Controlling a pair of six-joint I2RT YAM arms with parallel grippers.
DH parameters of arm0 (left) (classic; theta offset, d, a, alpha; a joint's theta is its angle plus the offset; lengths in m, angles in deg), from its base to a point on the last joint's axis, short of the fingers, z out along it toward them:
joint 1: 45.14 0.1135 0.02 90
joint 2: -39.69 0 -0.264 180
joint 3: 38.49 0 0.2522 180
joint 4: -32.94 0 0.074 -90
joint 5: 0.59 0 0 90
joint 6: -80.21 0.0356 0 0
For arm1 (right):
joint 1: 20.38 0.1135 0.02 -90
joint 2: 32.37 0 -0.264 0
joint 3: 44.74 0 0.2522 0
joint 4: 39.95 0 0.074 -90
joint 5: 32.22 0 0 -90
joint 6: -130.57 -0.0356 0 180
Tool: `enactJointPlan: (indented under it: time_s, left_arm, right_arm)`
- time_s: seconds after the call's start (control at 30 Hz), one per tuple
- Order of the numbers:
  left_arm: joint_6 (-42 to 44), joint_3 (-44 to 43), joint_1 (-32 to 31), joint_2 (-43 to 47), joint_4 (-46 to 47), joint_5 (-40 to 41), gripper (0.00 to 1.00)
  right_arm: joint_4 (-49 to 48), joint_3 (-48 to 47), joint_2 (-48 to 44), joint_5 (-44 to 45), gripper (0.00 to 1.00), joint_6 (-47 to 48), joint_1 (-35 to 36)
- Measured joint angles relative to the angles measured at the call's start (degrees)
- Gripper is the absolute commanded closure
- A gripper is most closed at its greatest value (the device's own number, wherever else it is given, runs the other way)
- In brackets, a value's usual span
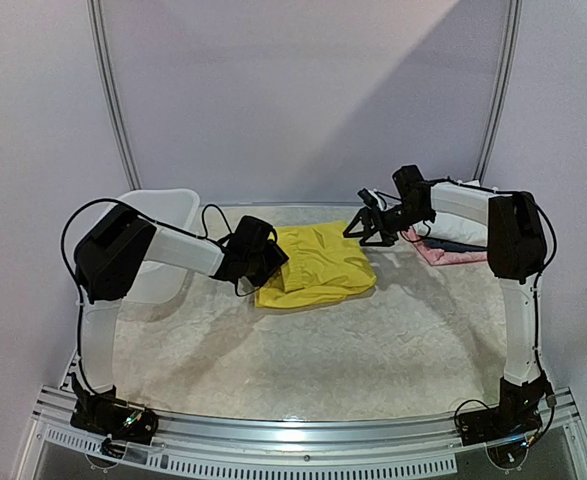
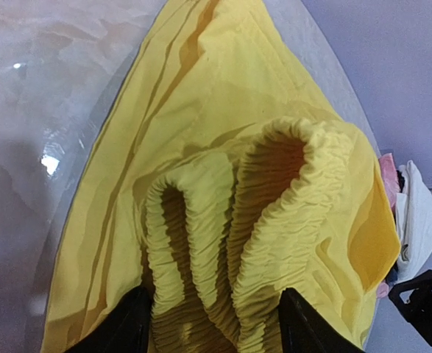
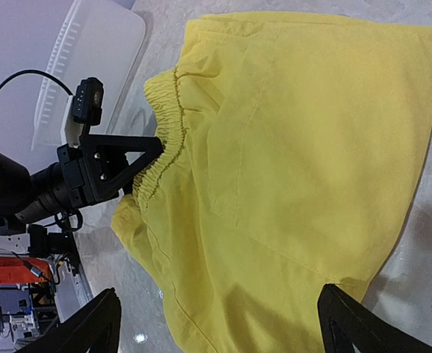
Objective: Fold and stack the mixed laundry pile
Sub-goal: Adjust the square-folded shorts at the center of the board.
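The surface (image 1: 373, 330) carries the yellow shorts (image 1: 318, 262), spread flat at centre frame, probably for folding. Folded clothes (image 1: 443, 248) at the right edge look like the stack. The left end effector (image 2: 216, 294) is part open at the bunched waistband (image 2: 274, 191), apparently to anchor it. The right end effector (image 3: 219, 294) hovers over the shorts, spread wide and holding nothing.

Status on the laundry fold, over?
Left gripper part open on yellow shorts, at waistband. Right gripper open, empty, near shorts. Nothing blocking; cloth stack far right.
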Motion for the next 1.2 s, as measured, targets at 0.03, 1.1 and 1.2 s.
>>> enactJointPlan:
  time_s: [0.03,1.1,1.2]
  left_arm:
    - [0.0,0.0,0.0,0.0,0.1,-0.2,0.4]
    - [4.8,-5.5,1.6,-7.4,10.6,-17.3,1.0]
    - [7.1,-5.9,2.2,-7.0,9.7,-18.8,1.0]
  right_arm:
    - [0.0,0.0,0.2,-0.1,0.07,0.0,0.1]
    - [5.6,-1.0,5.9,6.2,0.12,6.2,3.5]
    - [7.2,-1.2,5.6,6.6,0.08,8.4,3.5]
